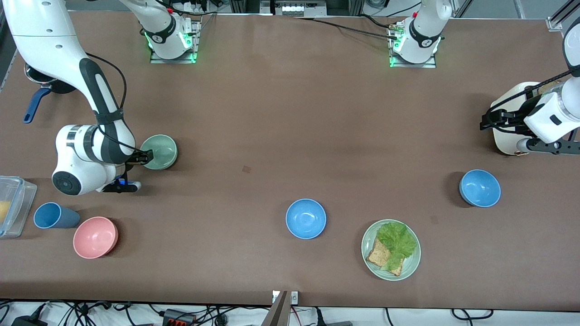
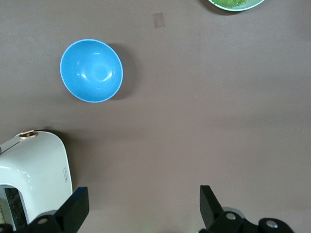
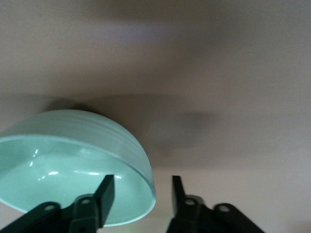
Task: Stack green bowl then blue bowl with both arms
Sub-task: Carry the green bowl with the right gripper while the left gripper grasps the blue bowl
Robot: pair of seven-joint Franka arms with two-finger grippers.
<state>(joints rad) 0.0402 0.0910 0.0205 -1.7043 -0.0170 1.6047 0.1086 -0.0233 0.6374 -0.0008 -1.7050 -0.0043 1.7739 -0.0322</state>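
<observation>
The green bowl [image 1: 159, 151] stands upright on the table toward the right arm's end. My right gripper [image 1: 147, 157] is open at its rim. In the right wrist view the rim of the green bowl [image 3: 73, 165] lies between the jaws of the right gripper [image 3: 141, 182]: one finger is inside the bowl, the other outside, with a gap to the rim. One blue bowl [image 1: 306, 218] sits mid-table near the front camera. The other blue bowl [image 1: 480, 188] sits toward the left arm's end and shows in the left wrist view [image 2: 91, 71]. My left gripper [image 1: 487, 121] hangs open and empty [image 2: 144, 194] beside the toaster.
A white toaster [image 1: 512, 113] stands at the left arm's end [image 2: 34, 170]. A green plate [image 1: 410, 267] holds lettuce and toast near the front camera. A pink bowl [image 1: 95, 237], a blue cup [image 1: 54, 216], a clear container [image 1: 13, 203] and a dark pan [image 1: 36, 97] lie at the right arm's end.
</observation>
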